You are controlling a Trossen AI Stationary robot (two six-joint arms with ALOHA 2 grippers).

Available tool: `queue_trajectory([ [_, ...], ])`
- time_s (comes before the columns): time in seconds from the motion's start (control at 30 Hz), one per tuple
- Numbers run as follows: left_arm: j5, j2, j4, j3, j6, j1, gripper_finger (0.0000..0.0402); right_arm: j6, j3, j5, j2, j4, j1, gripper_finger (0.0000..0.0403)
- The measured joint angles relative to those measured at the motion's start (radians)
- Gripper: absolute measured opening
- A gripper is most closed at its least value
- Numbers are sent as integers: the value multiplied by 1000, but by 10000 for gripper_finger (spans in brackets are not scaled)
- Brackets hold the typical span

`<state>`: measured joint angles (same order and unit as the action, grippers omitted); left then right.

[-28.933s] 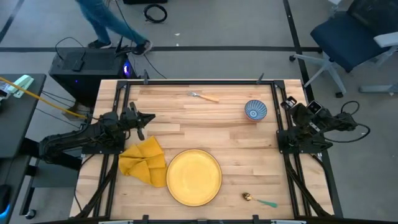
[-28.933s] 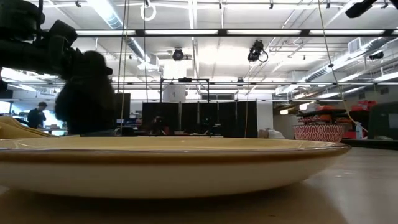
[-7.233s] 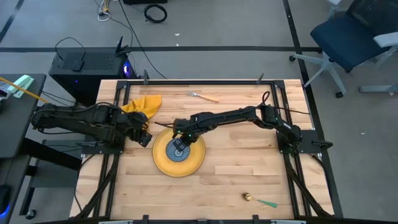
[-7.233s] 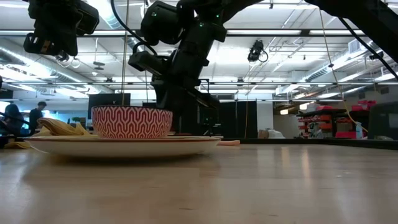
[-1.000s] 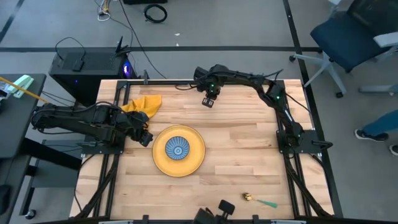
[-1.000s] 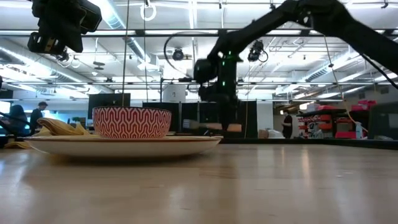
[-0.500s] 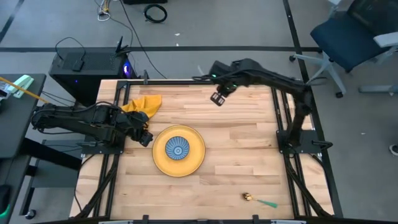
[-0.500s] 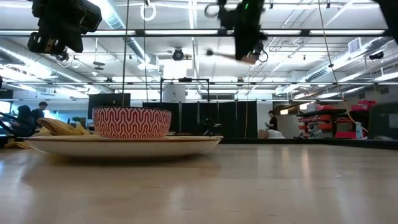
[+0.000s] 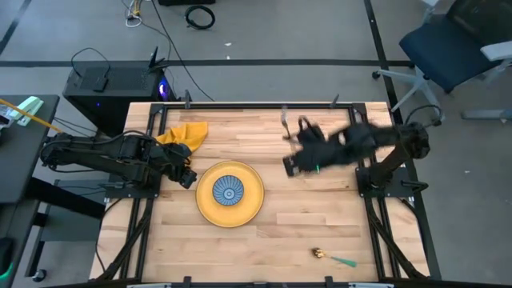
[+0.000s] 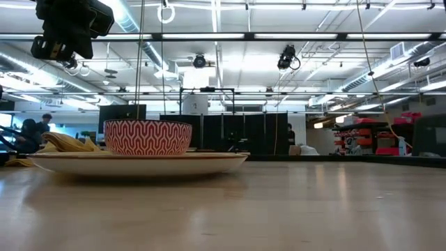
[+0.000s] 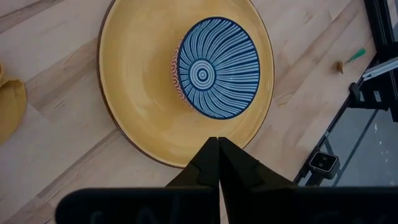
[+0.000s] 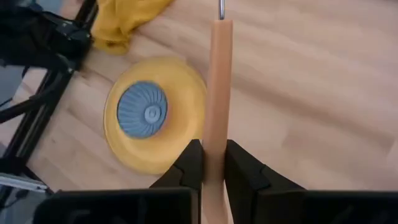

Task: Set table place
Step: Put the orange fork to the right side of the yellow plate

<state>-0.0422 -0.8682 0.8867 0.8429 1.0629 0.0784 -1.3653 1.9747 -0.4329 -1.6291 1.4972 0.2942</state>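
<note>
The yellow plate point(image 9: 230, 194) lies on the table's left half with the blue-patterned bowl point(image 9: 230, 193) standing in it; both show in the low view, plate point(image 10: 139, 164) and bowl point(image 10: 148, 137). The yellow napkin point(image 9: 182, 134) lies crumpled by the far left. The green-handled spoon point(image 9: 334, 258) lies near the front edge. My right gripper point(image 9: 293, 162), blurred, is above the table right of the plate, shut on the orange-handled fork point(image 12: 218, 74). My left gripper point(image 11: 217, 149) is shut and empty, above the plate's left rim point(image 11: 134, 134). My right gripper pinches the fork's orange handle point(image 12: 214, 146) between its two fingers point(image 12: 190, 163). The handle runs along the fingers and sticks out far past their tips, its metal neck point(image 12: 220, 7) foremost. The fork is lifted clear, high above the table.
Black rails point(image 9: 366, 160) edge the table on both sides. Bare planks point(image 9: 320, 208) lie right of the plate and toward the near edge. A person shows far off in the room point(image 10: 290, 143).
My right gripper has risen from the table's far edge with the fork, out of the low view's sight, and has swung toward the near and right side, now beside the plate. The fork is lifted clear of the table.
</note>
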Motion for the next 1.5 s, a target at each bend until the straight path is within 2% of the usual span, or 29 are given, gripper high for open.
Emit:
queue_trajectory([
  [0.1, 0, 0, 0, 0, 0, 0, 9, -212, 0, -5, -69, 78, 105, 43],
  [0.17, 0, 0, 0, 0, 0, 0, 9, -296, -11, 21, -122, 69, 146, 43],
  [0.3, 0, 0, 0, 0, 0, 0, 9, -352, -16, 172, -263, 74, 156, 43],
  [0.43, 0, 0, -4, 0, 0, 0, 9, -294, -18, 318, -425, 55, 118, 43],
  [0.53, 0, 0, -5, 0, 0, 0, 9, -179, -18, 398, -529, -32, 68, 43],
  [0.67, 0, 0, -5, 0, 0, 0, 9, -18, -18, 468, -641, -166, -15, 43],
  [0.77, 0, 0, -5, 0, 0, 0, 9, 57, -18, 502, -683, -172, -70, 43],
  [0.93, 0, 0, -7, 0, 0, 0, 9, 99, -18, 479, -654, -154, -81, 43],
  [1.03, 0, 0, -10, 0, 0, 0, 9, 43, -18, 444, -625, -134, -72, 43],
  [1.17, 0, 0, -10, 0, 0, 0, 9, -76, -82, 460, -610, -184, -65, 43],
  [1.3, 0, 0, -14, 0, 0, 0, 9, -176, -211, 493, -562, -256, -35, 43],
  [1.4, 0, 0, -21, 0, 0, 0, 9, -303, -355, 492, -468, -420, -3, 43],
  [1.5, 0, 0, -24, 0, 0, 0, 9, -450, -503, 442, -360, -568, 19, 43],
])
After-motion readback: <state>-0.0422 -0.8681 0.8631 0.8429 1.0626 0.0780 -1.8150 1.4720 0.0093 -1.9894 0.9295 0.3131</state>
